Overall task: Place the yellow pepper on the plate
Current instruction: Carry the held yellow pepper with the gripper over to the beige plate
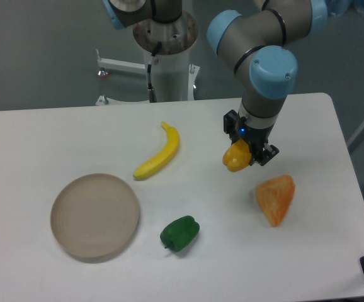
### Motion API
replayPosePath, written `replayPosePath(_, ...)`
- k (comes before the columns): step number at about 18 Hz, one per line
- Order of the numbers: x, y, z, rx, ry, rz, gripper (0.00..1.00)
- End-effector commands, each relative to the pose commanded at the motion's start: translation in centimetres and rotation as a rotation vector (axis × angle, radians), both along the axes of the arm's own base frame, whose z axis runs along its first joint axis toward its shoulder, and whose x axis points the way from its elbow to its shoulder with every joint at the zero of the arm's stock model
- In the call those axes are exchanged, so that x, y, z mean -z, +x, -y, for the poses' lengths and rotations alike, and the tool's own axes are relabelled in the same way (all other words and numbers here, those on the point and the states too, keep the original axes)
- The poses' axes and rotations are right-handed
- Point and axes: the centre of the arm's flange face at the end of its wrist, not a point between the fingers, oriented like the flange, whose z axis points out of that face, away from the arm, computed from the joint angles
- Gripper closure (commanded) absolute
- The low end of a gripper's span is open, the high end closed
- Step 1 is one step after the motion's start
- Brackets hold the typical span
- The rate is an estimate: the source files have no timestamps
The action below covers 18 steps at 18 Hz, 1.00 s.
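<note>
My gripper (240, 157) has its jaws closed on the yellow pepper (235, 158), which hangs in my hold above the surface (43, 132), toward the right side. No shadow-free contact shows beneath it, so I judge it lifted, though how high I cannot say. The plate (59, 201) sits well apart from me, at the lower left, with nothing lying in it.

So the pick looks done and the carry and release are what remain. Between me and the plate lie the banana (159, 153), running on a slant just above the plate's upper right, and the green pepper (180, 233), just beside the plate's right rim. The orange wedge (275, 197) rests near me, down and to the right, out of the way of any path to the plate.

What is left, as I judge it: travel leftward and toward the camera across the surface, pass over or between the banana and green pepper, settle over the plate's middle, lower, and let go.
</note>
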Motion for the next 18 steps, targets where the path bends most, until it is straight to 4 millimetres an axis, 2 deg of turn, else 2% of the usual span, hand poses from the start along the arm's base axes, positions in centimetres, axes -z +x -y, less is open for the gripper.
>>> replayPosePath(4,0.5,0.3,-0.5,-0.012,-0.003,0.008,0.87)
replayPosePath(6,0.7,1.5,-1.2,-0.006,-0.005,0.01,0.87)
replayPosePath(11,-0.1,8.8,-5.1,-0.048,0.019,0.02,0.87)
replayPosePath(14,-0.7,12.2,-6.5,-0.069,0.041,0.042,0.87)
replayPosePath(17,-0.5,16.8,-8.6,-0.095,0.044,0.041,0.88)
replayPosePath(18,0.1,18.8,-10.1,-0.118,0.067,0.033,0.88)
